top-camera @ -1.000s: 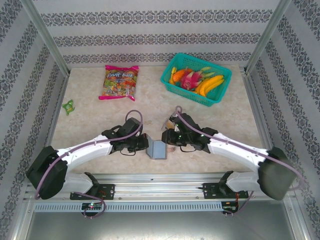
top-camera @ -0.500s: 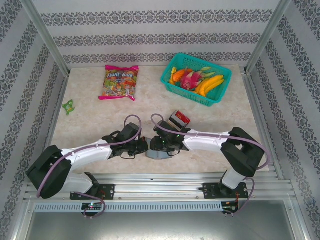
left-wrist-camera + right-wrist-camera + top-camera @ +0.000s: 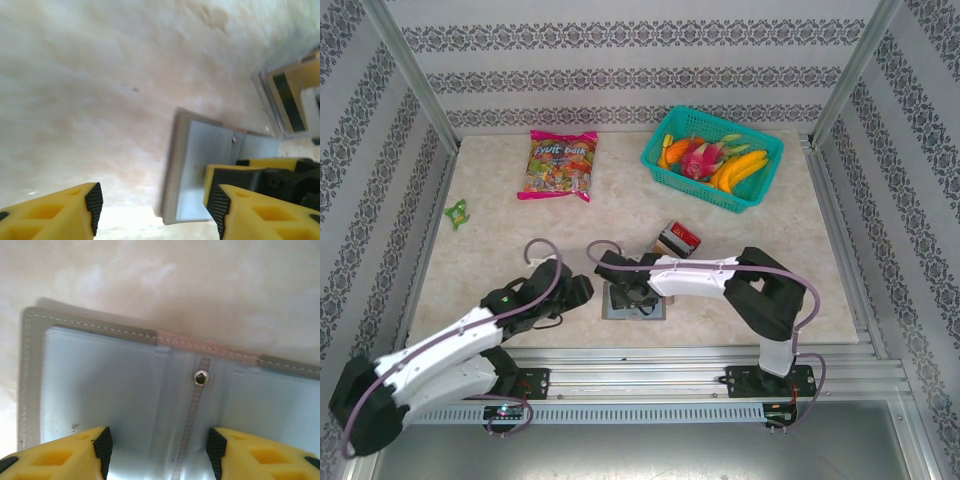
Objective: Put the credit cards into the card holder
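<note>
card holder (image 3: pixel 646 309) 1 | card stack (image 3: pixel 678 238) 1 | candy bag (image 3: pixel 559 165) 1 | basket (image 3: pixel 695 188) 1

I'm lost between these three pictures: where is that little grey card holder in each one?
Top external: card holder lying open, low centre.
Left wrist: card holder right of centre, pale inner panel showing.
Right wrist: card holder spread open across most of the frame.
Shared landmark: small metal stud on its fold, in both wrist views.

Damask-striped walls (image 3: pixel 640 40), beige marbled tabletop (image 3: pixel 500 235), aluminium frame posts (image 3: pixel 412 72).
</note>
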{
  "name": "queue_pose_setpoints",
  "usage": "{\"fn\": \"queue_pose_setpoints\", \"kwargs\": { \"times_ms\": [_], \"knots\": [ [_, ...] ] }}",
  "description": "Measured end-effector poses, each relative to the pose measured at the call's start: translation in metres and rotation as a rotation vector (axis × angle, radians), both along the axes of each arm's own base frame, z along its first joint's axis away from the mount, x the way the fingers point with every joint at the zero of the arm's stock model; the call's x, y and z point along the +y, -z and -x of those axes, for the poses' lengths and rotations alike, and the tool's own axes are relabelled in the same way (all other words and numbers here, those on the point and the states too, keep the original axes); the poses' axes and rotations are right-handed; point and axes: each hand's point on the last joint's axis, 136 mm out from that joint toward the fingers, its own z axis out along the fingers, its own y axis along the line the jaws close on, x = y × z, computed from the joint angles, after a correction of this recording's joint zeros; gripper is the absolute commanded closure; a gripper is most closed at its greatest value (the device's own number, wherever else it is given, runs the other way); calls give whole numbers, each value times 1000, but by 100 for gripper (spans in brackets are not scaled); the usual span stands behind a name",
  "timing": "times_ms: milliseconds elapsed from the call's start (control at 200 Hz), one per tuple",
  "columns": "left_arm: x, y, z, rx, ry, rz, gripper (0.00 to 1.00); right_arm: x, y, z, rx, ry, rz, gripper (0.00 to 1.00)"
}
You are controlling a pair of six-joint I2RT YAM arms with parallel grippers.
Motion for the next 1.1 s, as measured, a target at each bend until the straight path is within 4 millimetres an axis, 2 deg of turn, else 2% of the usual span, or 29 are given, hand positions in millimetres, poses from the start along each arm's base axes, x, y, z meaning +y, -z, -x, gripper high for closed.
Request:
{"fn": "queue_pose_setpoints", "kwargs": {
  "times_ms": [135, 240, 380, 420, 490, 560, 620, 655, 729, 799, 864, 949, 1029, 1104],
  "knots": [
    [44, -5, 9, -71, -161, -1, 35, 4, 2, -1, -20, -28, 111, 39],
    [68, -10, 16, -123, -242, -2, 36, 4, 0, -1, -23, -37, 157, 38],
    [77, -17, 14, -171, -275, -12, 33, 0, -6, -3, -23, -60, 183, 31],
    [76, -17, 13, -171, -267, -25, 33, -2, -10, -3, -20, -69, 185, 27],
    [70, -18, 8, -163, -231, -52, 32, -6, -23, -6, -29, -84, 175, 26],
    [55, -24, -3, -148, -172, -66, 30, -4, -54, -13, -77, -108, 104, 27],
    [38, -34, -15, -137, -122, -63, 30, -3, -95, -25, -148, -119, 0, 31],
    [25, -42, -24, -138, -88, -49, 30, -6, -118, -33, -190, -118, -55, 37],
    [-6, -58, -46, -134, -10, -12, 30, -26, -165, -60, -290, -94, -155, 42],
    [-37, -68, -66, -128, 56, 31, 32, -58, -186, -89, -352, -40, -184, 38],
    [-62, -72, -82, -114, 104, 74, 33, -90, -186, -111, -371, -3, -167, 39],
    [-94, -66, -99, -81, 161, 133, 34, -131, -165, -132, -322, 45, -140, 38],
    [-121, -48, -111, -20, 202, 192, 34, -156, -146, -145, -260, 82, -163, 33],
    [-139, -27, -117, 47, 223, 223, 41, -170, -128, -151, -208, 113, -194, 31]
  ]
}}
